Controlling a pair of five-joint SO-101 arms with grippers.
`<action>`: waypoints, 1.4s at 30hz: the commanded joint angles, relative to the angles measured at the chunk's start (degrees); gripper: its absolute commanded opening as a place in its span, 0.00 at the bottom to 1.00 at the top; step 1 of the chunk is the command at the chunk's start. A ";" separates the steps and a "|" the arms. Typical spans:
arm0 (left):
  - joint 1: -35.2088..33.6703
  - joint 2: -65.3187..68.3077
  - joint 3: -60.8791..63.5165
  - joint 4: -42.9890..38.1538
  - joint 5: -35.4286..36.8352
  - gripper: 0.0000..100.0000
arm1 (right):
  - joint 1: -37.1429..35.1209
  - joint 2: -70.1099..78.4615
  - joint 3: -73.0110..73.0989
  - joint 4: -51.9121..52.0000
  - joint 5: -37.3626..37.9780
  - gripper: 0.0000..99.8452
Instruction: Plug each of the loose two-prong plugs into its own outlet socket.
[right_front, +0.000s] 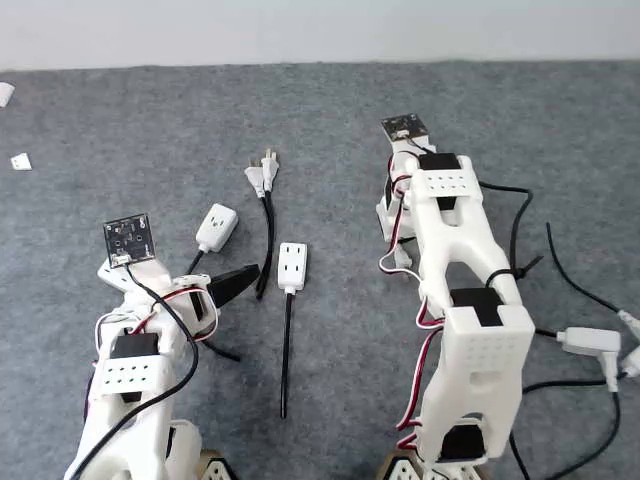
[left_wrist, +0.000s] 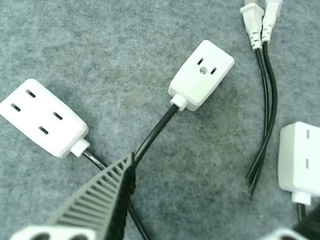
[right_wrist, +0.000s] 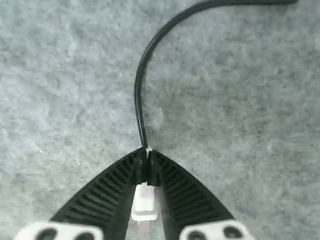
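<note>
two-prong plugs (right_front: 262, 172): 3, two loose mid-bench, one clamped in right end effector (right_wrist: 146, 156) | outlet sockets (left_wrist: 201, 75): 3, just ahead of left end effector (right_front: 235, 285), jaws apart

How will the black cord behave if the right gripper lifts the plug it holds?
The cord is probably floppy: it lies in a loose curve on the carpet, so it should trail behind. The plug looks small, so likely light. Clamped in the right gripper, it probably holds, though the cord's drag may twist it.
</note>
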 joint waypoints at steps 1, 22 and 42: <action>-0.18 -1.23 -1.27 -1.23 -0.44 0.51 | -1.80 -1.01 0.26 0.04 0.35 0.01; -0.35 -1.23 -1.27 -1.23 -0.44 0.51 | -5.14 0.57 0.53 3.82 2.37 0.04; -0.44 -1.23 -1.27 -1.23 -0.44 0.51 | -4.62 1.36 0.18 4.18 3.96 0.09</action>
